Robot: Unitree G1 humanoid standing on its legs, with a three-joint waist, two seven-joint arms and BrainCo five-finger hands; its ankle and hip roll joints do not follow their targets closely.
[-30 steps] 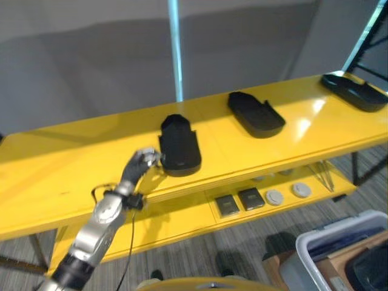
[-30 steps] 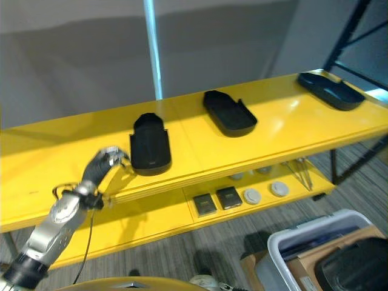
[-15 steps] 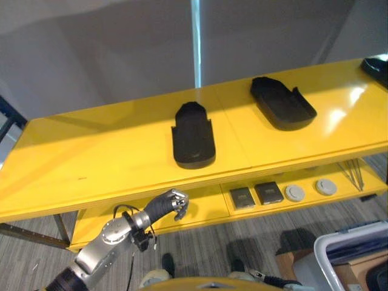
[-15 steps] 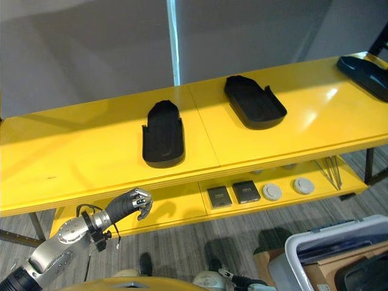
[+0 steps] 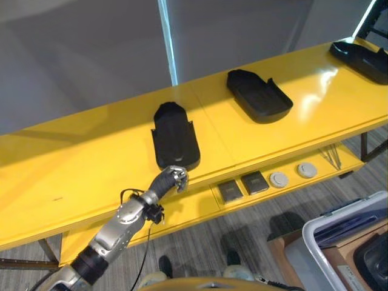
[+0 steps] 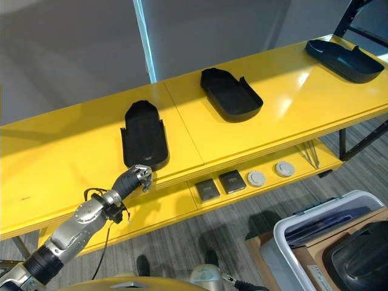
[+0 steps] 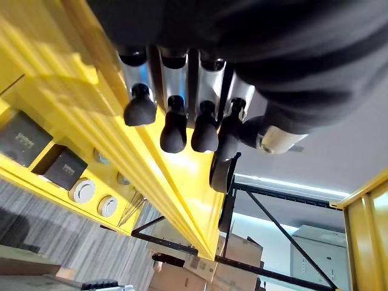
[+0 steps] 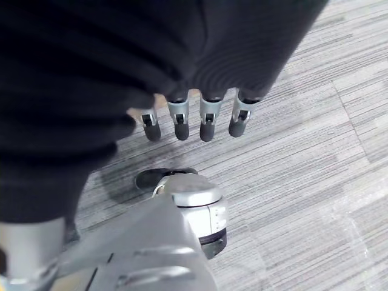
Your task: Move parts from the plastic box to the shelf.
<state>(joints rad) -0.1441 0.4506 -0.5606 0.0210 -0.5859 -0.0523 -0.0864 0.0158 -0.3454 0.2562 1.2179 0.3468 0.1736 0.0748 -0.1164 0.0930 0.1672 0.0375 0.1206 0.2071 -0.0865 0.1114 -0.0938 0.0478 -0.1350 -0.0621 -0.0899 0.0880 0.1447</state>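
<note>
Three black moulded parts lie on the yellow shelf [image 5: 85, 176]: one [image 5: 174, 136] left of middle, one [image 5: 259, 95] further right and one [image 5: 361, 54] at the far right end. My left hand [image 5: 171, 179] is at the shelf's front edge, just below the near end of the left part. Its fingers [image 7: 174, 130] are curled closed and hold nothing. The grey plastic box [image 6: 291, 227] stands on the floor at the lower right with a black part [image 6: 357, 260] inside. My right hand [image 8: 191, 124] hangs over the floor, fingers straight and empty.
On the lower shelf lie two dark square pieces [image 5: 230, 191] and two round grey discs [image 5: 279, 179]. A cardboard carton [image 6: 257, 251] stands next to the box. A dark metal rack [image 6: 357, 9] rises at the far right.
My left hand has come off the near end of the left black part, dipped below the shelf edge, and now sits at that edge. The camera shifted meanwhile.
</note>
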